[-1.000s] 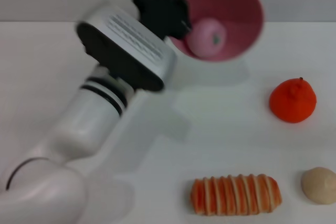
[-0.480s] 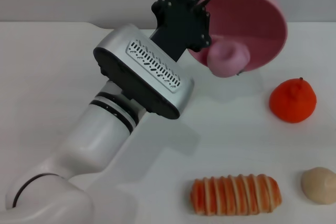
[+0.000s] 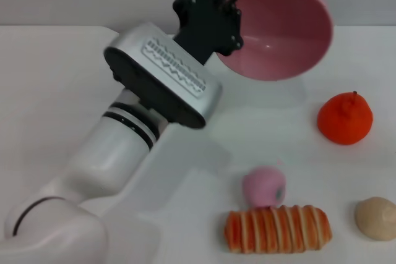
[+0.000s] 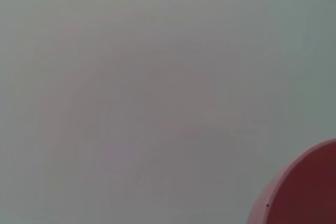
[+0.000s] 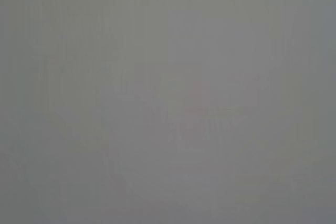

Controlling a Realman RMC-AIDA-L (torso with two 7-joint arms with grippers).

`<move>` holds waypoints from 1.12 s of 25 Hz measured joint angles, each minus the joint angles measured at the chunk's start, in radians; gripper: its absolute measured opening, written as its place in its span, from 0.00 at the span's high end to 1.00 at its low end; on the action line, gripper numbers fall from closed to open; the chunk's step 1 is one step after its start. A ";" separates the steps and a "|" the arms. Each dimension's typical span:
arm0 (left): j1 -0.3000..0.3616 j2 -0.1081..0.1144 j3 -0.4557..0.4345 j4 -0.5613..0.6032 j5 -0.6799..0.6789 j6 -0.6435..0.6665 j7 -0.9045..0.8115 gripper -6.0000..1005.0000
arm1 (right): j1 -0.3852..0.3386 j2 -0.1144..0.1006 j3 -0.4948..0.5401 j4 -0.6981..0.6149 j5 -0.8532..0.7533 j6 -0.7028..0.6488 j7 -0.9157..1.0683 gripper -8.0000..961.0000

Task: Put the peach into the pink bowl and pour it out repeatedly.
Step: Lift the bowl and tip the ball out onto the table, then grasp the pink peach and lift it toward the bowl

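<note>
The pink bowl [image 3: 281, 29] is held in the air at the back of the table, tipped on its side with its empty inside facing me. My left gripper [image 3: 230, 1] is shut on the bowl's rim at its left edge. A slice of that rim [image 4: 310, 192] shows in a corner of the left wrist view. The peach [image 3: 264, 186] lies on the white table [image 3: 55, 91], well below and in front of the bowl, touching the back of a striped bread roll [image 3: 278, 229]. The right gripper is out of view.
A bright orange fruit [image 3: 344, 119] sits at the right. In the front right corner lies a beige round lump [image 3: 375, 217]. My left arm's silver forearm [image 3: 164, 75] crosses the middle left of the table. The right wrist view is plain grey.
The peach has rolled out of the tilted bowl and dropped to the table beside the bread roll. The bowl stayed raised, now empty and tipped slightly further.
</note>
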 joint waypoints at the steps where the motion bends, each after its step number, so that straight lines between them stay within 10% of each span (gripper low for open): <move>1: 0.000 0.001 -0.012 0.001 -0.001 0.009 -0.010 0.95 | 0.004 0.000 0.000 0.003 -0.009 0.003 0.000 0.54; 9: -0.032 0.002 -0.352 0.055 -0.062 0.428 -0.137 0.95 | 0.034 -0.001 -0.014 -0.038 -0.196 -0.016 0.109 0.54; 20: -0.305 0.023 -1.142 -0.186 -0.056 1.301 -0.217 0.95 | 0.091 -0.013 -0.117 -0.330 -0.781 -0.250 0.632 0.56; 28: -0.319 0.019 -1.195 -0.171 0.031 1.370 -0.252 0.95 | 0.286 -0.017 -0.247 -0.277 -1.133 -0.566 0.777 0.59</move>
